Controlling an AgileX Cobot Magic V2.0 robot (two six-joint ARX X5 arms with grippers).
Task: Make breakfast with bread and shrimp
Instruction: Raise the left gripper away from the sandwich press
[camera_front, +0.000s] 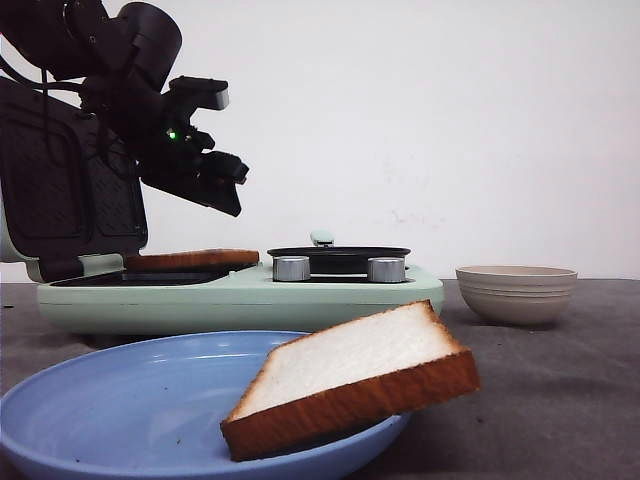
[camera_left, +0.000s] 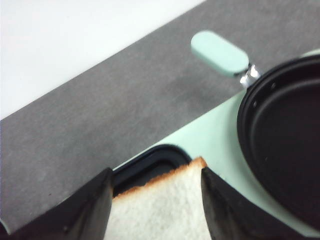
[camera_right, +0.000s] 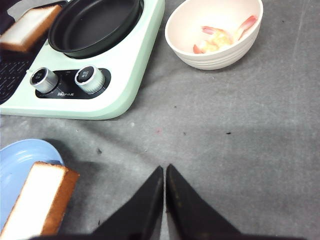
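Over the open sandwich press of the green breakfast maker, the left gripper hangs with its fingers spread wide to either side of one bread slice, which lies flat on the dark grill plate; whether the pads touch its crusts I cannot tell. The second bread slice rests tilted on the rim of the blue plate, on the near side of the breakfast maker and just beside the right gripper, whose fingers are pressed together on nothing. The shrimp sit in the beige bowl, to the right of the breakfast maker. The right arm looks nearer to both; the slice's broad face runs along the plate's edge.
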